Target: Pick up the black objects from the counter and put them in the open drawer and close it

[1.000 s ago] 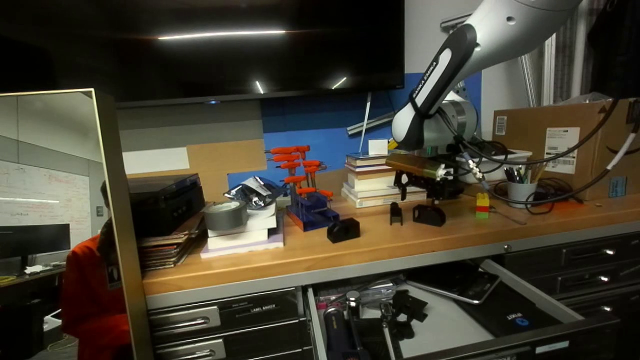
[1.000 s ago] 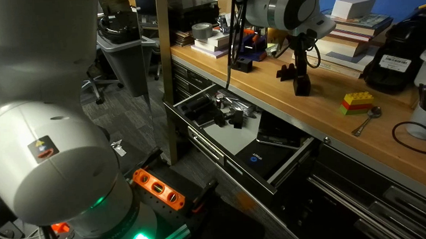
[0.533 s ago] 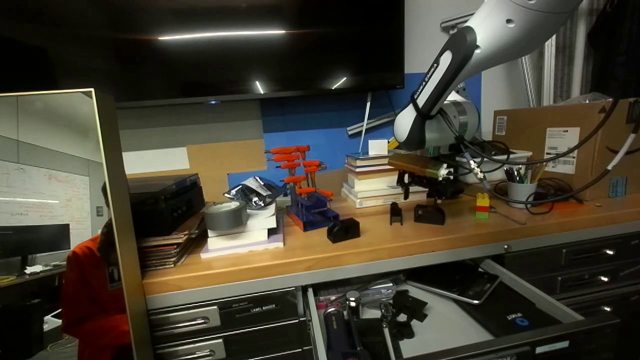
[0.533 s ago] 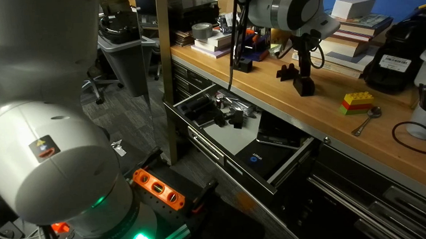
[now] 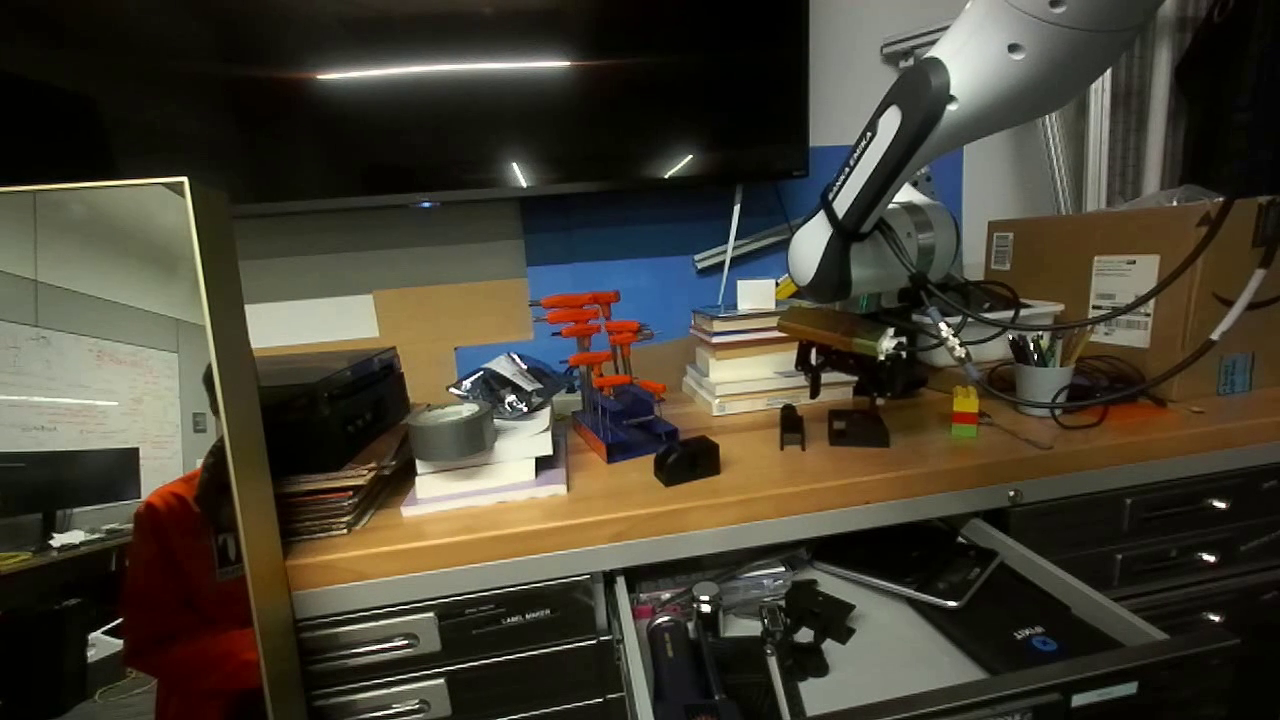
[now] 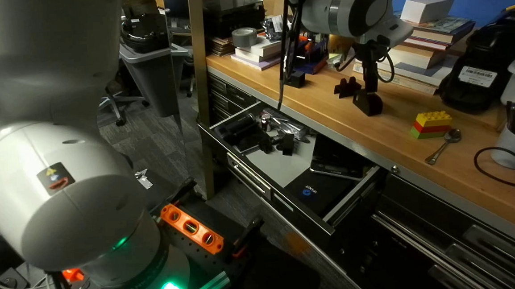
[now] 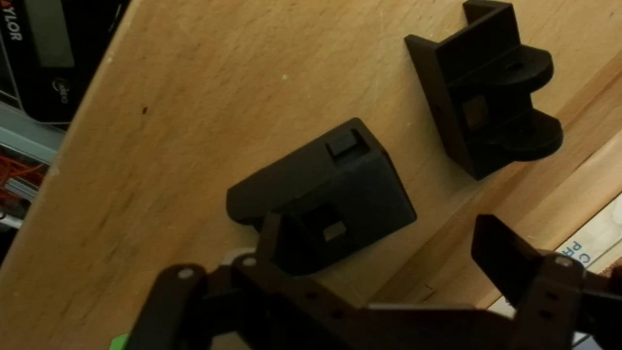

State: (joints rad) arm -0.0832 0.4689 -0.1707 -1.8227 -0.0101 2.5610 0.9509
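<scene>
The gripper [image 7: 381, 234] hangs there spread wide, gripping nothing. In the wrist view the nearest black block [image 7: 335, 187] sits on the counter [image 7: 194, 121] near the centre, long axis running eight to two.

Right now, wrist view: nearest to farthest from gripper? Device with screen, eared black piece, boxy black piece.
1. Boxy black piece: centre.
2. Eared black piece: upper right, on counter.
3. Device with screen: upper left, past counter edge.
</scene>
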